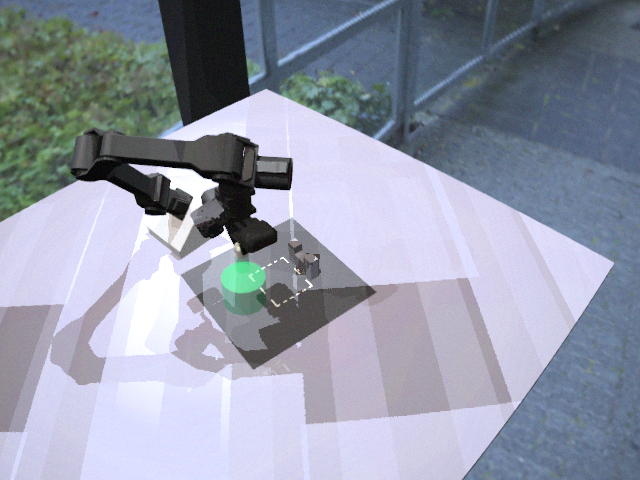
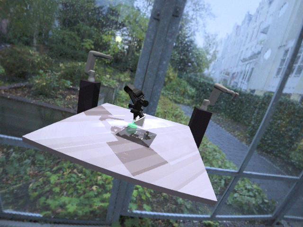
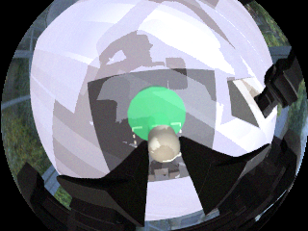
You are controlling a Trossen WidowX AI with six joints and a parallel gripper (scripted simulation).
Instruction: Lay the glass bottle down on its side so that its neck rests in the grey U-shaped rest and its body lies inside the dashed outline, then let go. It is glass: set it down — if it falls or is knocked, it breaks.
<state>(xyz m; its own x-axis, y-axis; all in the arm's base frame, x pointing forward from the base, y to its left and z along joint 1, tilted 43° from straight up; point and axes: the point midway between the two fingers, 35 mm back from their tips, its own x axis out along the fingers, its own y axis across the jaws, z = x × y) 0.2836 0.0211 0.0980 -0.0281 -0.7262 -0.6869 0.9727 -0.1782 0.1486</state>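
Observation:
The glass bottle has a wide green body [image 1: 243, 289] [image 2: 131, 128] [image 3: 156, 108] and a pale beige top [image 1: 237, 249] [image 3: 164, 145]. It is upright; whether its base touches the dark mat [image 1: 253, 353] [image 3: 199, 108] cannot be told. My gripper [image 1: 238, 243] [image 3: 164, 142] is above the body, shut on the bottle at its top and neck. The dashed outline [image 1: 277, 305] [image 3: 138, 127] lies just beside the body. The grey U-shaped rest [image 1: 312, 264] [image 2: 147, 135] [image 3: 161, 173] stands at the outline's far side from the bottle; in the wrist view it is partly hidden behind the bottle top.
A pale wedge-shaped block [image 1: 178, 240] [image 2: 140, 121] stands beside the mat, by the lower part of my arm. Two other arms [image 2: 91, 61] [image 2: 214, 94] stand on dark pedestals at the table's edges. Shadows cross the mat and the table [image 1: 387, 206].

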